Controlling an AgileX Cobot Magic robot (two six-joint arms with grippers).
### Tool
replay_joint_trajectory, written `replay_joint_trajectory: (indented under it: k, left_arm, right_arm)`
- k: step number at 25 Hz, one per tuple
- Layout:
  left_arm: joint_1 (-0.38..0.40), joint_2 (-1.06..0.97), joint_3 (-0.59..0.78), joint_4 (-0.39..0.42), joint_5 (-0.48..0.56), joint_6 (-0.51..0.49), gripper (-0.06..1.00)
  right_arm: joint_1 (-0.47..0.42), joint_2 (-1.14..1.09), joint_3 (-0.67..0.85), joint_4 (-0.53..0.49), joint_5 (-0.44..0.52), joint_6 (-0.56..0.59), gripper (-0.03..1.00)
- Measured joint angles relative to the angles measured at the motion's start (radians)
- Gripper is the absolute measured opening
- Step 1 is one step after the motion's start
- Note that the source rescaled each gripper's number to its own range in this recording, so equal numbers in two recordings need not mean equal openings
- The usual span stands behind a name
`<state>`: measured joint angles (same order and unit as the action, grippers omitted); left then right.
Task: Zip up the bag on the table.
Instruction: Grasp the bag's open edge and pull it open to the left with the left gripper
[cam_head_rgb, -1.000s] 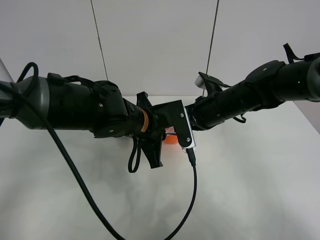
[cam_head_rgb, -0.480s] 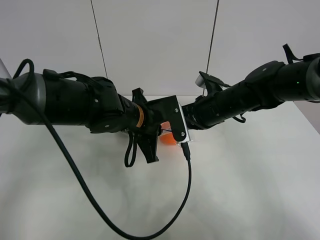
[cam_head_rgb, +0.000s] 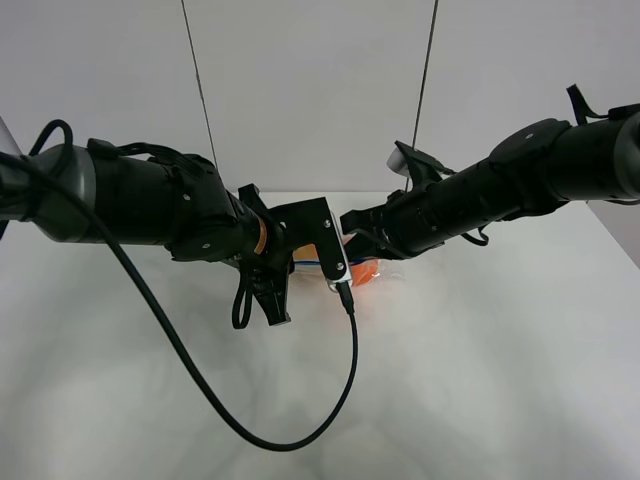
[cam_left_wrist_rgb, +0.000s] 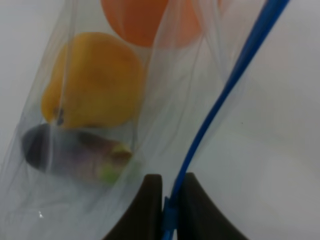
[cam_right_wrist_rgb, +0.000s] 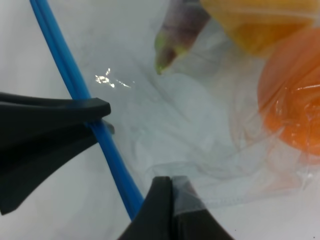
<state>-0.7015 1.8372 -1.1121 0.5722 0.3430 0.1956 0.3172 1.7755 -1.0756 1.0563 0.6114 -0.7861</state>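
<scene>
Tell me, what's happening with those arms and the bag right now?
Left gripper shut on blue zipper strip. Right gripper shut on bag beside strip. Nothing seen in the way.

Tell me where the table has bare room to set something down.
Free: the near half of the table, in front of both arms, crossed only by a black cable. Crowded: the middle, where left claw and right claw pinch the bag.

The left pincer (cam_left_wrist_rgb: 169, 186) has slid leftward along the bag (cam_left_wrist_rgb: 172, 95).
</scene>
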Motion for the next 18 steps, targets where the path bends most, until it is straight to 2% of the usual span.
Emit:
replay_joint_trajectory:
  k: [8, 18]
  left_arm:
    - [0.008, 0.000, 0.000, 0.009, 0.007, 0.000, 0.00]
    - [0.090, 0.000, 0.000, 0.009, 0.008, 0.000, 0.00]
  right_arm:
    - [0.000, 0.000, 0.000, -0.003, 0.003, 0.000, 0.00]
    - [0.000, 0.000, -0.001, -0.003, 0.003, 0.000, 0.00]
